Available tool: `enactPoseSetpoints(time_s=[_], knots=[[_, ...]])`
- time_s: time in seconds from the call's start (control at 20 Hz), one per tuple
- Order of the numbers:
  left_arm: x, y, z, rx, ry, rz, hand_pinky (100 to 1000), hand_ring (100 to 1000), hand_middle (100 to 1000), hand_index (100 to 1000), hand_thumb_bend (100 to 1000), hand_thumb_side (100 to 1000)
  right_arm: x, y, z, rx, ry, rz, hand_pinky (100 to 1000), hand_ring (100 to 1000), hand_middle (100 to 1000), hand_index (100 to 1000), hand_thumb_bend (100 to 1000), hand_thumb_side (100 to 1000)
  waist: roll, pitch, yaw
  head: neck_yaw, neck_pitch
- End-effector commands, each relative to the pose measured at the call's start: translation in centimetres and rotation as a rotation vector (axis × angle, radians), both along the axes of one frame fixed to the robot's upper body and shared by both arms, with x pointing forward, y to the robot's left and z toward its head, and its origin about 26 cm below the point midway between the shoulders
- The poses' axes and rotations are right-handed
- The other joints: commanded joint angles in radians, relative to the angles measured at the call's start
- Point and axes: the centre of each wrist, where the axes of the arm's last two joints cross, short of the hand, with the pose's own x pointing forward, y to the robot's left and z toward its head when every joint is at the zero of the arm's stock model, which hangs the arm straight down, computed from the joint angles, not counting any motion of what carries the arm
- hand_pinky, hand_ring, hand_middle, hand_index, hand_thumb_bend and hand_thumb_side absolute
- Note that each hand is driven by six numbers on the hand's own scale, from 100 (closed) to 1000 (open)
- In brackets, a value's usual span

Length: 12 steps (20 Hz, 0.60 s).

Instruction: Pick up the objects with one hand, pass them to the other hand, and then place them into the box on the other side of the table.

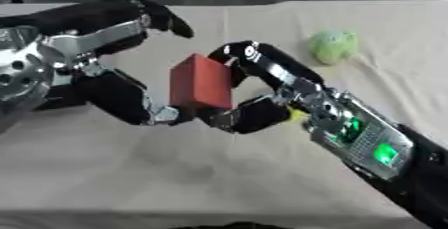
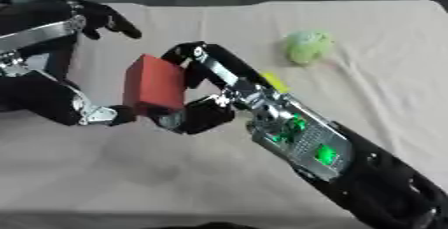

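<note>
The right arm comes up from the lower right corner, its silver wrist housing lit with small green lights. From it the black right hand (image 1: 262, 90) reaches toward the middle of the view, fingers and thumb curled round the red rectangular block (image 1: 199, 83), fingers over the block's upper right edge and the thumb under its lower right corner. That block stands upright above the worktop (image 1: 219, 173), which is covered with a beige cloth, and it casts a soft shadow on the cloth below.

On the block's other side, the left hand (image 1: 122, 93) comes in from the left edge. Its lower black digit touches the block's bottom left corner, while its upper fingers stretch out above and left of the block without touching it, so this hand is spread wide.

Farther back and to the right, a fuzzy pale green ball (image 2: 307, 46) lies on the cloth, well apart from both hands. Just beside the right hand, something small and yellow (image 2: 273, 81) shows.
</note>
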Motion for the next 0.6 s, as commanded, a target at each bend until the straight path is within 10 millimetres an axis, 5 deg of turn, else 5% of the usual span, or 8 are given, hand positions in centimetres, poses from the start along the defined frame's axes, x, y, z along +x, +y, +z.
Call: enactPoseSetpoints(time_s=[0.05,0.6], knots=[[-0.38,-0.13,0.58,0.009,-0.005,0.007,854,916,832,880,565,385,-0.35,0.22,1.01,-0.003,-0.046,0.034,649,574,461,500,145,100,0.006,-0.040,0.000,0.004,-0.005],[-0.45,-0.49,0.02,0.035,0.012,0.023,830,895,803,843,491,312,-0.38,0.31,1.00,0.012,-0.044,0.020,647,575,460,499,141,100,0.003,-0.037,0.000,0.007,-0.001]])
